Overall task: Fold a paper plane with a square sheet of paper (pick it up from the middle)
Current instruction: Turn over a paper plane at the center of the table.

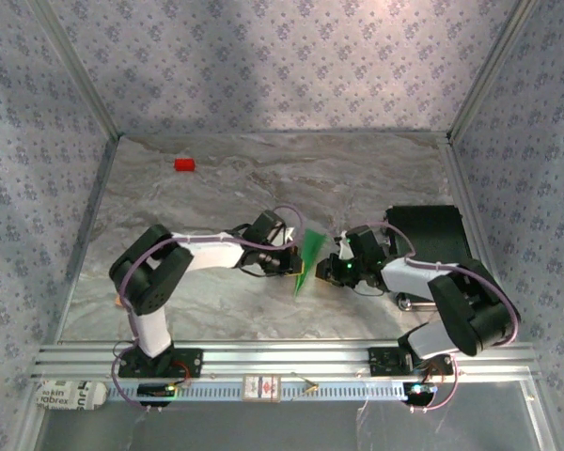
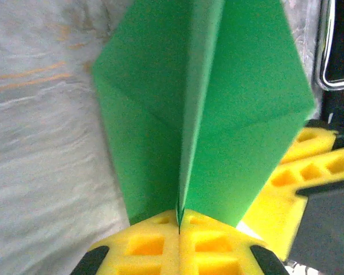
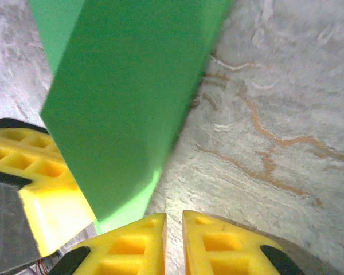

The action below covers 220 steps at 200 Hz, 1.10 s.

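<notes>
Though far off, red block (image 1: 184, 164)

The top camera looks down on the whole desk (image 1: 216, 310) from above and behind; both wrist cameras sit close, sharing the paper plane (image 2: 200, 114).

Grey marbled table (image 1: 216, 310), small red block (image 1: 184, 164) far left, black tray (image 1: 428, 230) right

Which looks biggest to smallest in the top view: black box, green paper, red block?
1. black box, right of the arms, partly covered by the right arm
2. green paper, folded and held up off the table between the two grippers, so nearer the camera and perhaps flattered
3. red block, far left, clearly smallest
</notes>
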Each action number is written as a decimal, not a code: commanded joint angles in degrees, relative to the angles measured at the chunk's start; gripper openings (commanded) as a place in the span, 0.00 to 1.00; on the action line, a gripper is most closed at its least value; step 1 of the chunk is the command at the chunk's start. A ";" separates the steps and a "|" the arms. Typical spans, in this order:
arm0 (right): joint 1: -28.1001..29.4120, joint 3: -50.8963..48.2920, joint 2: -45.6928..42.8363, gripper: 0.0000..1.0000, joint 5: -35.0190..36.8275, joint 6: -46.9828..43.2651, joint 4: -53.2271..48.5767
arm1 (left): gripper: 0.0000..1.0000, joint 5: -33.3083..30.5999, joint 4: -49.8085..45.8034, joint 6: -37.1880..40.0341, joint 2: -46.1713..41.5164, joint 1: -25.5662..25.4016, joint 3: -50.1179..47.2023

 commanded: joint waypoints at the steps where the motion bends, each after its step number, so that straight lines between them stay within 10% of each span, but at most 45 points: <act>1: -0.51 1.95 -2.54 0.16 2.25 -1.20 -4.53 | 0.00 -15.34 -9.84 2.95 -7.45 -1.16 -0.04; 69: 0.46 5.30 -1.47 0.16 3.47 -0.95 -4.83 | 0.00 -34.98 -21.75 1.46 -14.13 -2.00 -0.82; 220: 2.51 8.08 1.52 0.17 3.33 -0.71 -4.03 | 0.07 -32.29 -21.12 0.42 -9.62 -2.15 -2.23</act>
